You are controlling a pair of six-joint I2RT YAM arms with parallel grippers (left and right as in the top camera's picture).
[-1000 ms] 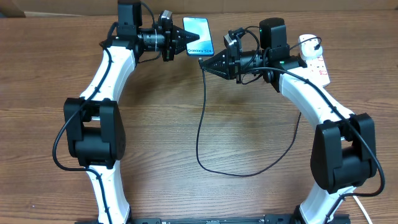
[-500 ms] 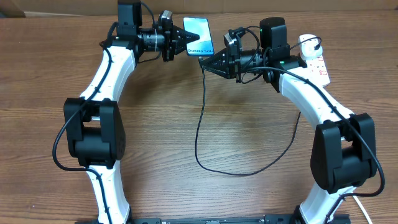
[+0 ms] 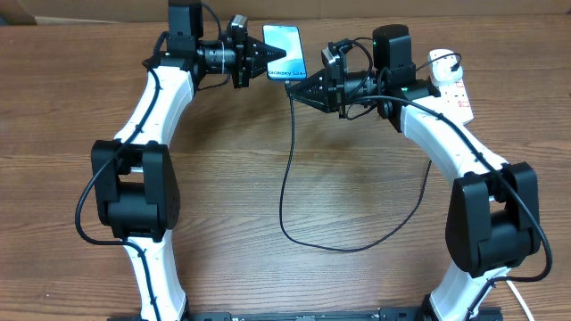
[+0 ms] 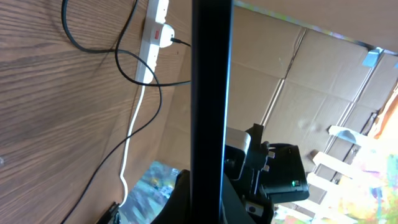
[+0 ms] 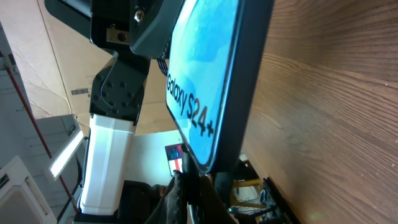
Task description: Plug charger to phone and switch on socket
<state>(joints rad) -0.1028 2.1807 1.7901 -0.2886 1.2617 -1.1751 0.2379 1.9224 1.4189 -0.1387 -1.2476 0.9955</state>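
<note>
Phone (image 3: 285, 51) at the far side of the table (image 3: 357, 160), lit screen up, charger (image 3: 284, 178) tip at its "Galaxy" end.
The left gripper (image 3: 264, 55) is clamped on the phone's left long edge. At the "Galaxy" end the right gripper (image 3: 293, 87) is closed on the charger's small plug tip, which touches that end; whether it is seated cannot be told. From the phone the charger loops toward the robot's base, then up and right to the socket (image 3: 451, 85), well to the phone's right.
</note>
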